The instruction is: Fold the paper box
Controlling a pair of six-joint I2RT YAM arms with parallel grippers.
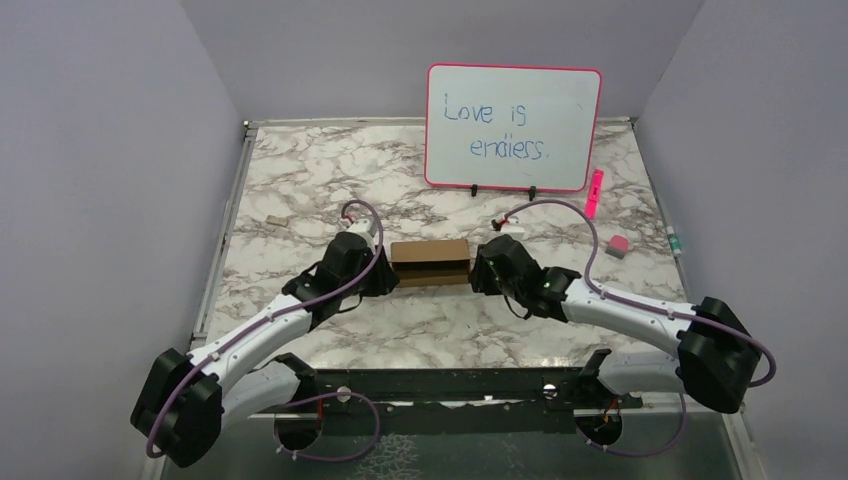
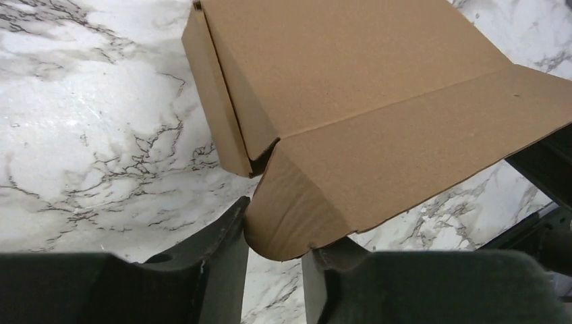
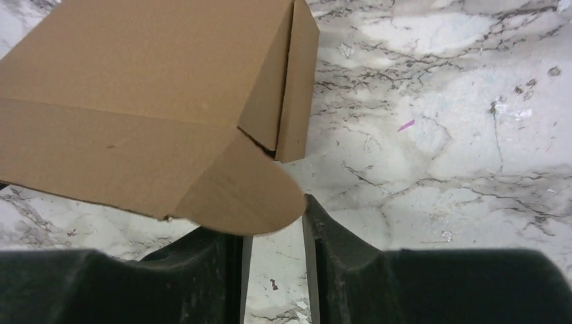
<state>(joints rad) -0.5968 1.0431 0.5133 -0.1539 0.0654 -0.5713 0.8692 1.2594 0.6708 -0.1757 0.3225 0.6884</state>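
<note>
The paper box (image 1: 430, 262) is a small brown cardboard box lying mid-table, partly folded, with a front panel that ends in a rounded ear flap at each side. My left gripper (image 1: 385, 276) is at its left end. In the left wrist view the box (image 2: 351, 81) fills the top, and its rounded ear (image 2: 297, 209) lies between the parted fingers of the gripper (image 2: 276, 229). My right gripper (image 1: 478, 270) is at the right end. In the right wrist view the other ear (image 3: 243, 202) of the box (image 3: 155, 74) rests over the gripper (image 3: 273, 219), whose fingers stand apart.
A pink-framed whiteboard (image 1: 513, 127) reading "Love is endless." stands at the back. A pink marker (image 1: 595, 192), a pink-grey eraser (image 1: 617, 246) and a small capped item (image 1: 674, 240) lie at the right. A tiny cardboard scrap (image 1: 277, 220) lies at the left.
</note>
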